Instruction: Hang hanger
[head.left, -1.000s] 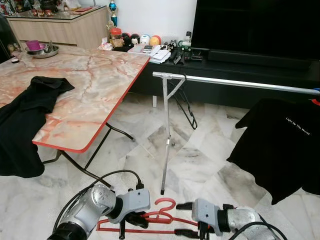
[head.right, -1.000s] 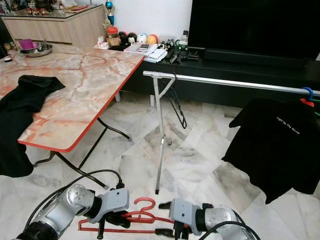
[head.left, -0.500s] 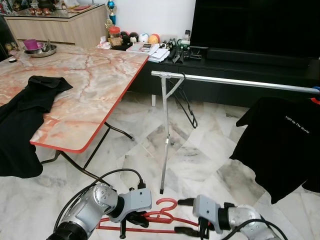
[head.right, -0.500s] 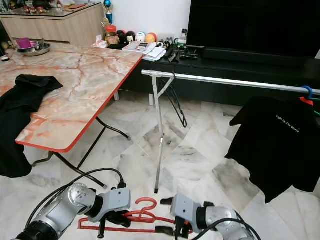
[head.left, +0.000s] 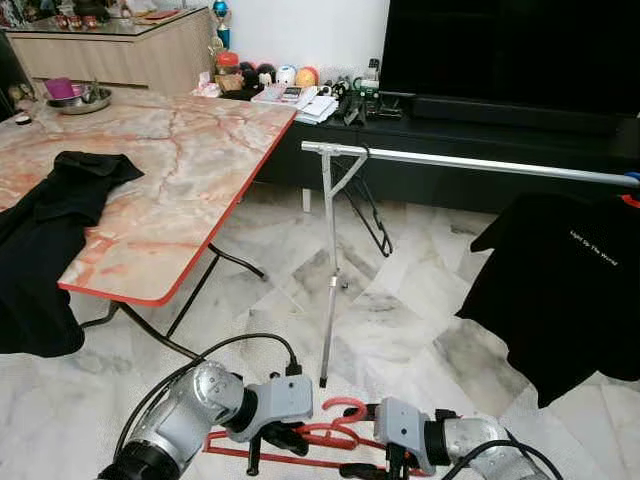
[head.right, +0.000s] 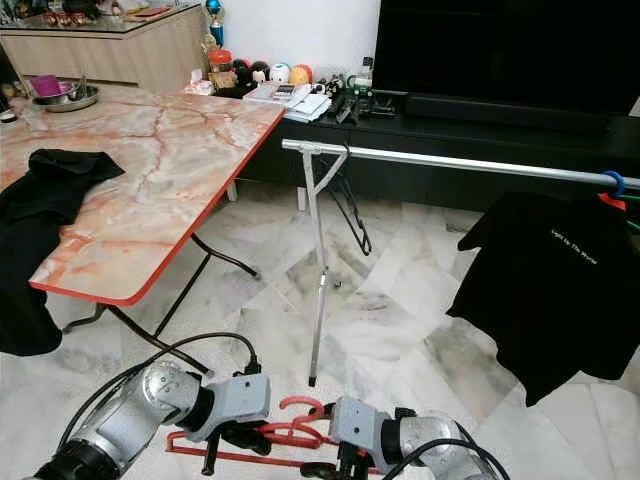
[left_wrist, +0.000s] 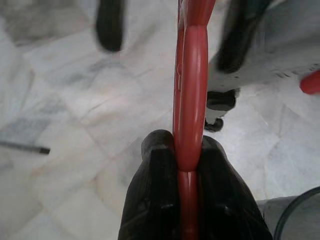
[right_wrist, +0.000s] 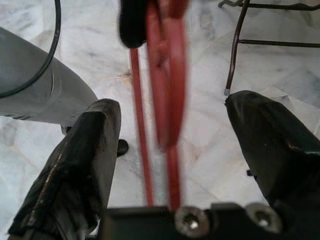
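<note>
Marble floor lies below; the rail (head.left: 480, 165) runs at two o'clock. The red hanger (head.left: 330, 434), judged light, stiff and slick, is pinched by the left gripper (head.left: 268, 443); the right gripper (right_wrist: 170, 150) straddles it, fingers wide apart.

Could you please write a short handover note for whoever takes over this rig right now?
Left gripper: shut on the red hanger, held low in front of the robot.
Right gripper: open, its fingers either side of the hanger, not closed on it.
The clothes rail stands ahead, with a black T-shirt hanging at its right end.
Done: hanger gripped.
Left: lift it and hook it over the rail.
</note>
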